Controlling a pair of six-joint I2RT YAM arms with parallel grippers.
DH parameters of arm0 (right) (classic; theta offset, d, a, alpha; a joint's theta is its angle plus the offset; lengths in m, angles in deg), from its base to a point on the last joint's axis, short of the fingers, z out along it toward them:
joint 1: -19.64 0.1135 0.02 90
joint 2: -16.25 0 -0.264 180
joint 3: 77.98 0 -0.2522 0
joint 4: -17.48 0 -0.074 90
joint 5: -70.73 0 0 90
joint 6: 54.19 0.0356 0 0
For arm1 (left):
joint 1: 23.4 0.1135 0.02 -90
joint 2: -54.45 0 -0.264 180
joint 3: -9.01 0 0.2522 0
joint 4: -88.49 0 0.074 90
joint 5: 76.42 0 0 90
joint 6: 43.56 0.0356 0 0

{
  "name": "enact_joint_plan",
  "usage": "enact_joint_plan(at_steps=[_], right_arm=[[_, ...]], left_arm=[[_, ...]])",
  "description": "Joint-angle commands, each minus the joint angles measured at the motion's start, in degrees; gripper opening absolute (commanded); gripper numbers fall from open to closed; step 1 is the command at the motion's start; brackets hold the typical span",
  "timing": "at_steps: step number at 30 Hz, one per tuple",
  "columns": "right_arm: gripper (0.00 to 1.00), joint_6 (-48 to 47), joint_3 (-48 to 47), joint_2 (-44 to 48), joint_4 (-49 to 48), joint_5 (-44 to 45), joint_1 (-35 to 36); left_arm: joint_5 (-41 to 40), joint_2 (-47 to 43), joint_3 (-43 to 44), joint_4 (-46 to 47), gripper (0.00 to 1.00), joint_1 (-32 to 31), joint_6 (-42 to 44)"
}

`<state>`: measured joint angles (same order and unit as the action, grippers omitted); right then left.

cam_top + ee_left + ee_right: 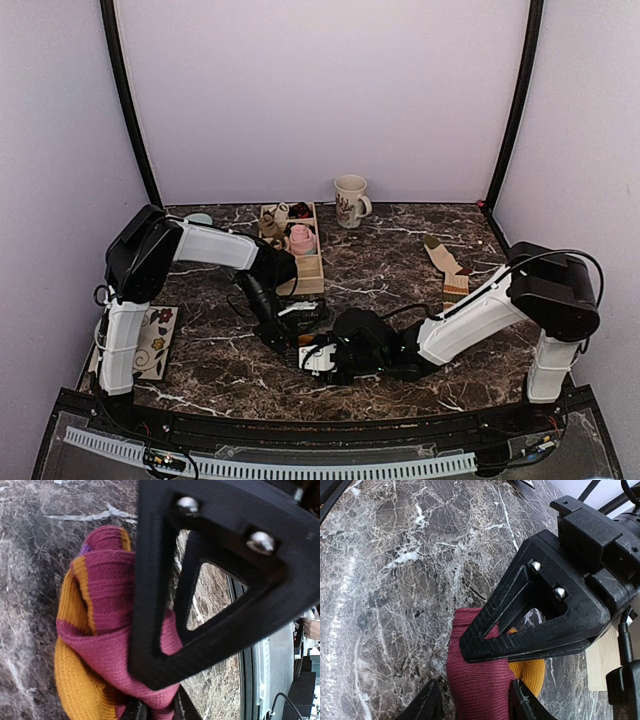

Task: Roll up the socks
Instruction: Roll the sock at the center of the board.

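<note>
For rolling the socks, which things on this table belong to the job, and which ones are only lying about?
Belong to the job: striped sock; beige socks.
Only lying about: mug; wooden tray; pink bundle in it; flowered card.

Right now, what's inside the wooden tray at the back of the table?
A pink bundle, a beige bundle and a dark bundle sit in the tray. The left arm covers its near left corner, so anything there is hidden.
</note>
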<state>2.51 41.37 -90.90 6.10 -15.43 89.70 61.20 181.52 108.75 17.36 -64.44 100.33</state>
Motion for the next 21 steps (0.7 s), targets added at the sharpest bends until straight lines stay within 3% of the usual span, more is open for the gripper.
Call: enact_joint_plan(at_steps=[1, 5, 12, 21], right_arm=[[0.45, 1.93, 1.75, -3.23, 0.8, -0.76, -0.69], [0.4, 3.66, 0.74, -5.0, 2.79, -2.53, -1.04], [0.31, 10.4, 2.41, -7.48, 4.77, -7.75, -3.09], [0.17, 19.05, -0.92, -9.5, 13.36, -19.87, -5.18]], left_arm=[[-10.82, 3.24, -2.73, -3.11, 0.21, -0.72, 0.8], [-11.75, 2.36, -2.89, -2.47, 0.23, -0.61, -0.22], [-15.29, -6.22, -6.61, 0.14, 0.41, 2.76, -4.16], [-20.67, -23.81, -17.46, 11.51, 0.43, 9.23, -7.46]])
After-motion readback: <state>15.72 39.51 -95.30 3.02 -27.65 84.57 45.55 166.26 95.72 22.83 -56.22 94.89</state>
